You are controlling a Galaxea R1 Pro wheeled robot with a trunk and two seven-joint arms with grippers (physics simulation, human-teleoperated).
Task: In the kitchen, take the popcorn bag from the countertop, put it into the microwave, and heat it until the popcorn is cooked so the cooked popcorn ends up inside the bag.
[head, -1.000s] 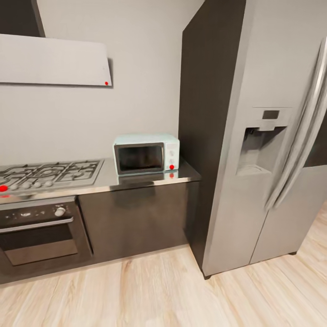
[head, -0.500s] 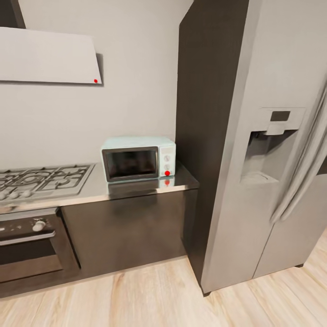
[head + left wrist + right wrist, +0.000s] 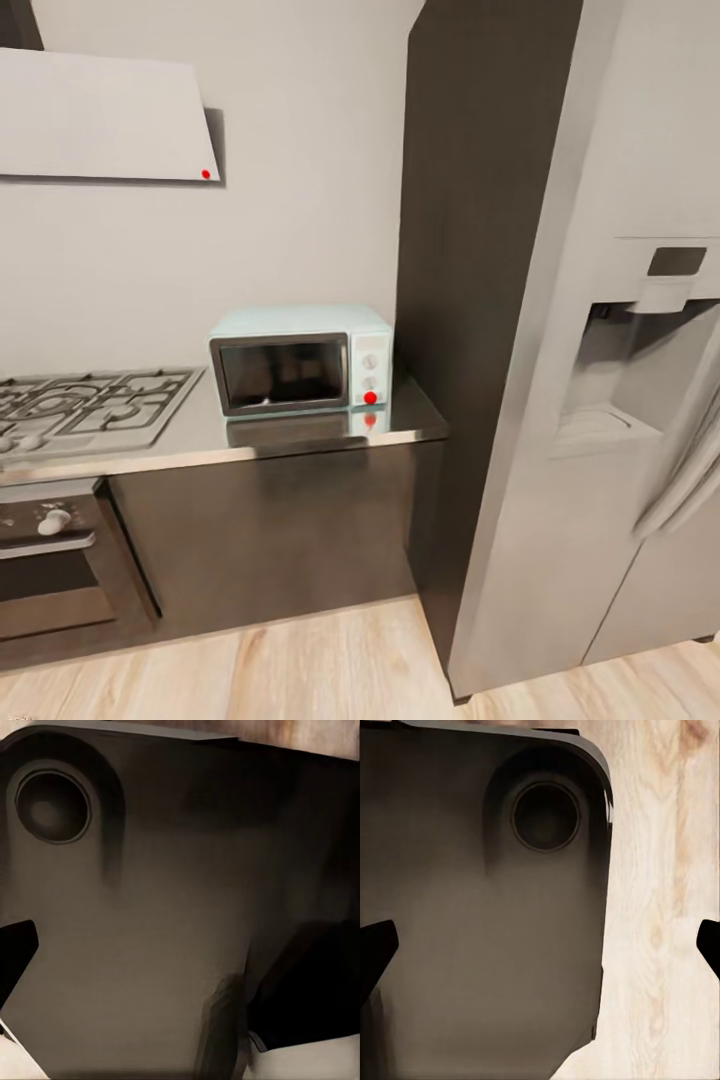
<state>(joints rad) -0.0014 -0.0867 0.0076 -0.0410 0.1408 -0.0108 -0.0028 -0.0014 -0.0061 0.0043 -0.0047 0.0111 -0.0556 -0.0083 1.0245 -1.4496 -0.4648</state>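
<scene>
Right gripper [image 3: 540,945] fingertips are seen far apart, nothing held; left gripper [image 3: 150,967] jaw state cannot be told. Microwave [image 3: 300,360] is seen door shut on countertop [image 3: 300,440], fridge [image 3: 600,350] at 3 o'clock, stove [image 3: 85,405] at 9.

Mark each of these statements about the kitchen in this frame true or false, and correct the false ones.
1. The microwave has its door shut. True.
2. The microwave stands on the floor beside the refrigerator. False: it stands on the countertop, at the end next to the tall dark panel of the refrigerator.
3. The gas hob lies to the left of the microwave. True.
4. The built-in oven sits above the hob. False: it sits below the countertop, under the hob.
5. A red indicator light shows on the microwave's control panel. True.
6. A popcorn bag lies on the countertop in front of the microwave. False: the steel in front of it carries just the microwave's reflection.
</scene>
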